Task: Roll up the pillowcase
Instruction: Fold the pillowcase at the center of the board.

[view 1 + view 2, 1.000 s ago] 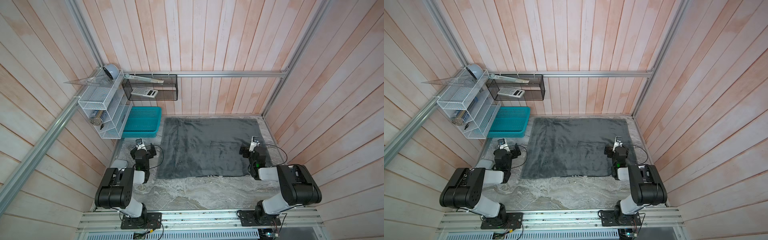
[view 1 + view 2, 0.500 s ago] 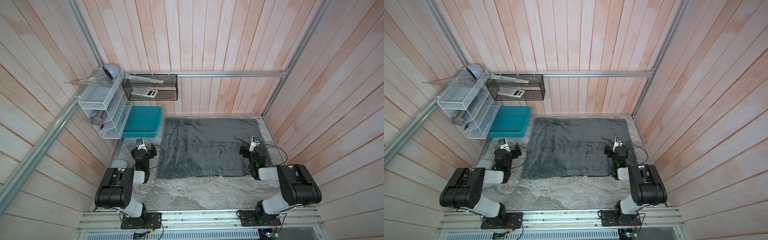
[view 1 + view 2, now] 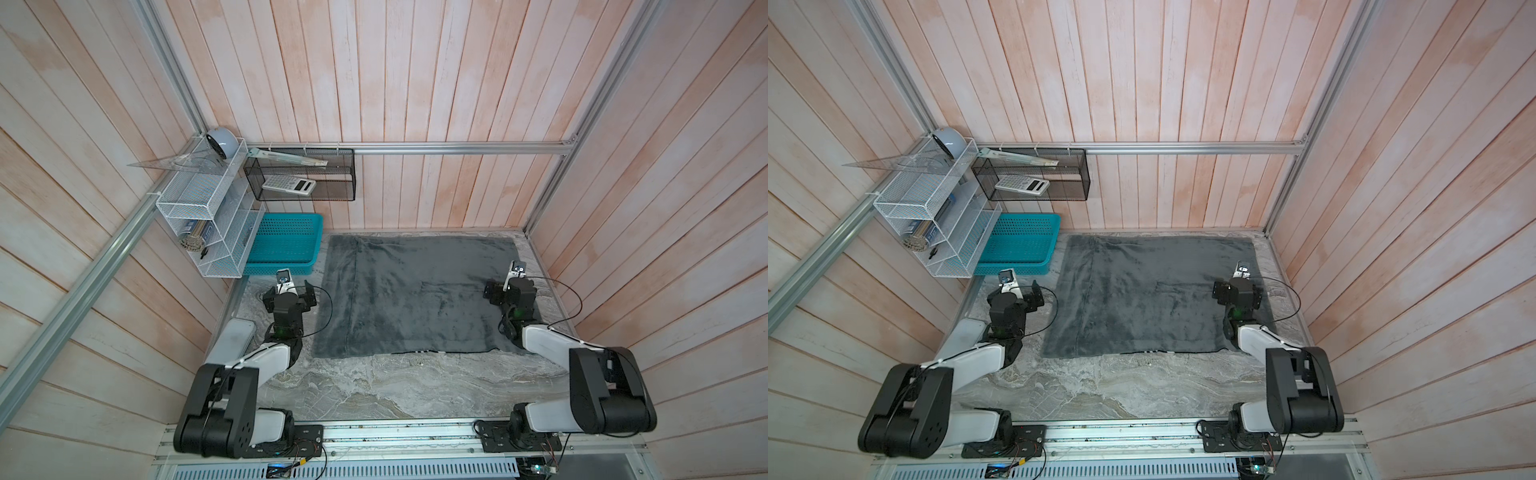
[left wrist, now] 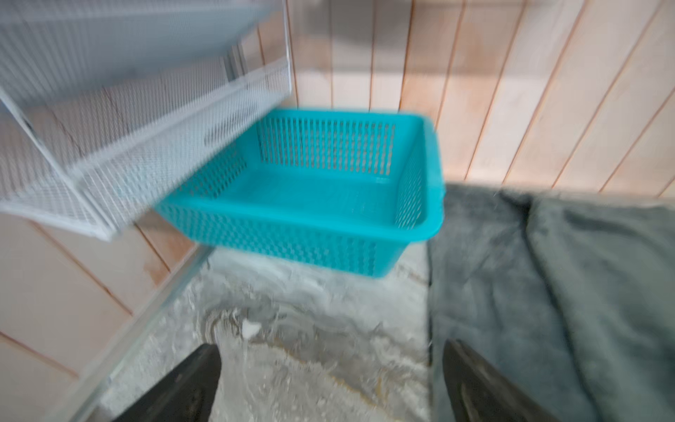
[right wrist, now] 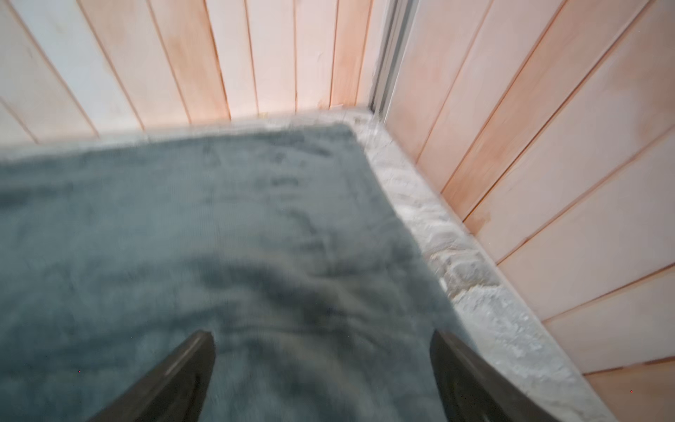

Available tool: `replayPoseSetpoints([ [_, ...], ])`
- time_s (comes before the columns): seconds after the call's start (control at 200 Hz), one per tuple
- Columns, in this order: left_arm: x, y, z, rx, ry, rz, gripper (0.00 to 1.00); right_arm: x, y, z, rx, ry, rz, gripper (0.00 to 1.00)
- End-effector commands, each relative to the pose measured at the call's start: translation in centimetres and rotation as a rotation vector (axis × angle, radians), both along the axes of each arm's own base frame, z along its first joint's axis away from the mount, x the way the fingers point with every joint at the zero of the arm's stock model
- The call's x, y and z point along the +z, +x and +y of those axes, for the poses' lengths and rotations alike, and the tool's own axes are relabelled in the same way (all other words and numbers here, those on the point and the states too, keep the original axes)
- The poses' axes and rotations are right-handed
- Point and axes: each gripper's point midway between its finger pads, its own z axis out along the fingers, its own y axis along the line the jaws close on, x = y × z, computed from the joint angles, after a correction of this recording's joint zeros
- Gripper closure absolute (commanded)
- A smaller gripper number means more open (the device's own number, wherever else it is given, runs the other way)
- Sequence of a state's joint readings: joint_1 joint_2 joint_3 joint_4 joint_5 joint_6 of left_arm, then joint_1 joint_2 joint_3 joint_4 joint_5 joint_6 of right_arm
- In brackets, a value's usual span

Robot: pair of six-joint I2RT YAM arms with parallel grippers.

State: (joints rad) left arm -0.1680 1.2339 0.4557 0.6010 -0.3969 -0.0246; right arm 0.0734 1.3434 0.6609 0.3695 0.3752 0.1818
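Note:
The pillowcase lies spread flat on the marble table, plain dark grey face up. A sliver of striped edge peeks out at its near hem. My left gripper hangs open over bare table just off the cloth's left edge. In the left wrist view the left gripper has marble between its fingers and the pillowcase beside it. My right gripper hovers open above the cloth's right side. In the right wrist view the right gripper is over grey plush, the pillowcase, holding nothing.
A teal perforated basket stands at the back left, close to the cloth's corner. Above it hang a white wire shelf and a black mesh bin with a calculator. Wooden walls close in on the right and at the back.
Both grippers have shifted a little towards the back wall; the wrist views are blurred by motion. The pillowcase lies as before.

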Motion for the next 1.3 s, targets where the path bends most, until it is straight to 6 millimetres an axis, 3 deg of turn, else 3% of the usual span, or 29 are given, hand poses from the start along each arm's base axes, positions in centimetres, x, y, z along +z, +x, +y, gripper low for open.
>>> replayPoseSetpoints([
  [0.0,6.7,-2.7,-0.1,0.113,-0.072,-0.107,0.0,1.4,-5.0,-4.2,-0.392,0.232,0.096,0.02],
  [0.06,7.8,-5.3,1.6,0.23,-0.364,-0.142,0.0,0.6,-5.8,-4.2,-0.391,0.361,0.138,0.03],
  [0.13,8.9,-7.9,2.3,0.241,-0.454,-0.125,0.0,0.4,-5.8,-3.3,-0.306,0.454,0.151,0.37],
  [0.245,9.9,-10.6,3.4,0.236,-0.673,-0.247,0.0,1.7,-7.7,-3.6,-0.328,0.44,0.164,0.64],
  [0.31,9.7,-11.3,3.5,0.234,-0.785,-0.221,0.03,2.2,-8.7,-3.3,-0.316,0.442,0.181,0.74],
  [0.35,8.9,-11.6,3.5,0.265,-0.831,-0.175,0.2,2.1,-9.4,-3.2,-0.316,0.439,0.204,0.79],
  [0.39,7.4,-11.8,3.5,0.318,-0.873,-0.107,0.47,1.8,-9.8,-2.9,-0.301,0.436,0.232,0.82],
  [0.425,6.1,-12.1,3.5,0.363,-0.884,-0.038,0.96,1.4,-10.2,-2.7,-0.299,0.441,0.264,0.82],
  [0.435,5.5,-12.2,3.5,0.38,-0.888,-0.012,1.0,1.2,-10.4,-2.7,-0.299,0.442,0.273,0.82],
  [0.55,-0.9,-12.6,1.4,0.47,-0.978,0.27,1.0,-1.1,-11.3,-1.7,-0.274,0.47,0.361,0.81],
  [0.655,-7.2,-13.5,-0.8,0.515,-1.11,0.415,1.0,-3.0,-11.8,-1.1,-0.254,0.486,0.416,0.68],
  [0.73,-10.4,-14.8,-1.5,0.581,-1.188,0.449,0.84,-4.2,-11.6,-0.4,-0.211,0.494,0.449,0.55],
  [0.77,-11.6,-15.6,-1.7,0.615,-1.2,0.474,0.81,-4.7,-11.8,-0.4,-0.217,0.489,0.474,0.52],
  [0.8,-12.1,-15.9,-1.7,0.631,-1.186,0.494,0.78,-4.9,-11.8,-0.3,-0.217,0.489,0.488,0.5],
  [0.9,-12.1,-16.5,-1.8,0.658,-1.079,0.564,0.51,-5.2,-11.7,-0.1,-0.21,0.496,0.509,0.47],
  [1.01,-12.3,-16.0,-2.5,0.653,-1.051,0.622,0.37,-5.3,-11.4,0.2,-0.188,0.503,0.499,0.45],
  [1.145,-12.7,-14.6,-3.9,0.625,-1.104,0.645,0.33,-5.7,-11.4,0.2,-0.187,0.501,0.51,0.44],
  [1.295,-12.3,-15.5,-3.9,0.713,-1.095,0.7,0.39,-5.7,-11.4,0.1,-0.194,0.495,0.521,0.44],
])
